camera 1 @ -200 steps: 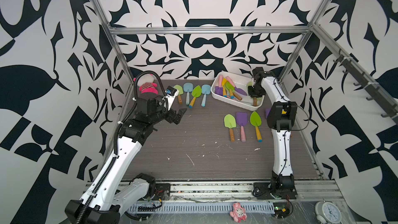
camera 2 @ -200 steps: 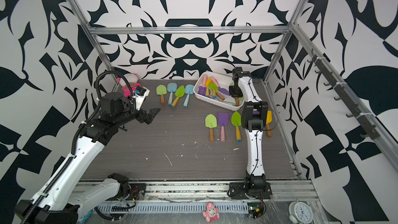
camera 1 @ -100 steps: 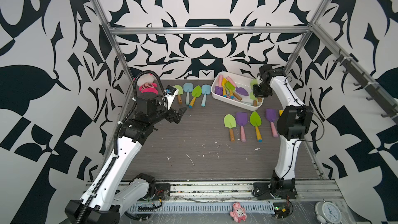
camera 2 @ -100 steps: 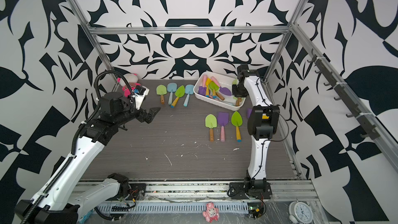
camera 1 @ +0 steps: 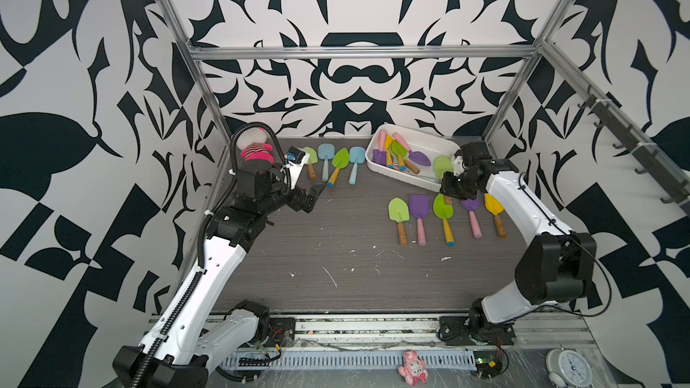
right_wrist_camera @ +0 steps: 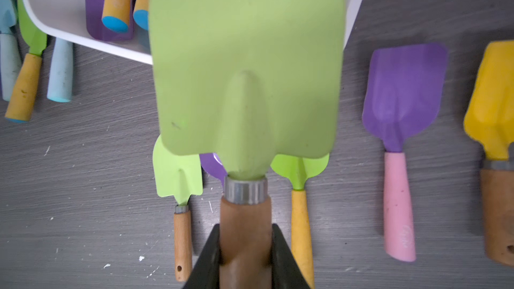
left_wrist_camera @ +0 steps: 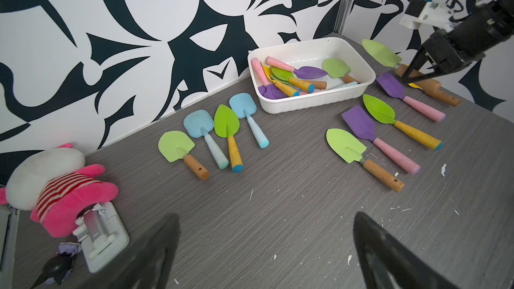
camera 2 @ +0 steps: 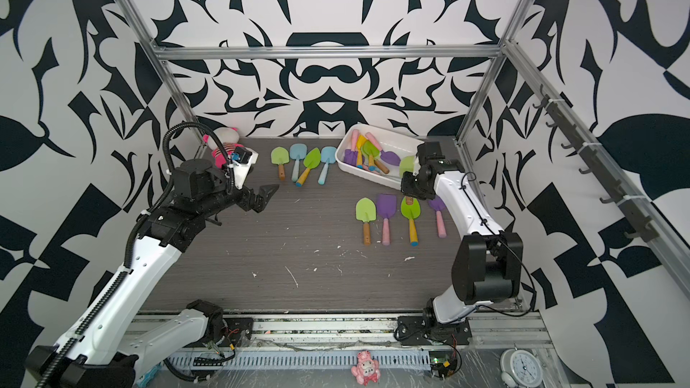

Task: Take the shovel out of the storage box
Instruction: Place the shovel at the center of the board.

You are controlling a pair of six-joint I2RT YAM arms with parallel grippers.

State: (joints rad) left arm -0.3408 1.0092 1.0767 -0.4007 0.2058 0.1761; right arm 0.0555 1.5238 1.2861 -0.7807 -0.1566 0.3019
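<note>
The white storage box (camera 1: 423, 142) (camera 2: 395, 142) (left_wrist_camera: 311, 101) (right_wrist_camera: 83, 41) stands at the back right with several coloured shovels (camera 1: 399, 154) lying in it. My right gripper (camera 1: 449, 192) (camera 2: 409, 191) (right_wrist_camera: 245, 234) (left_wrist_camera: 411, 75) is shut on the brown wooden handle of a pale green shovel (camera 1: 442, 166) (camera 2: 407, 166) (right_wrist_camera: 244, 65) (left_wrist_camera: 381, 52). It holds that shovel in the air, just outside the box's near wall and above a row of shovels on the table. My left gripper (camera 1: 314, 198) (camera 2: 266, 197) (left_wrist_camera: 265, 218) hangs open over the left of the table, holding nothing.
Several shovels (camera 1: 420, 210) lie side by side in front of the box, and several more (camera 1: 338, 164) lie along the back wall. A pink plush toy (camera 1: 255, 147) (left_wrist_camera: 64, 190) sits in the back left corner. Patterned walls close in three sides.
My right arm has swung from over the box toward the front, carrying the pale green shovel out past the near wall. The left arm has not moved.
</note>
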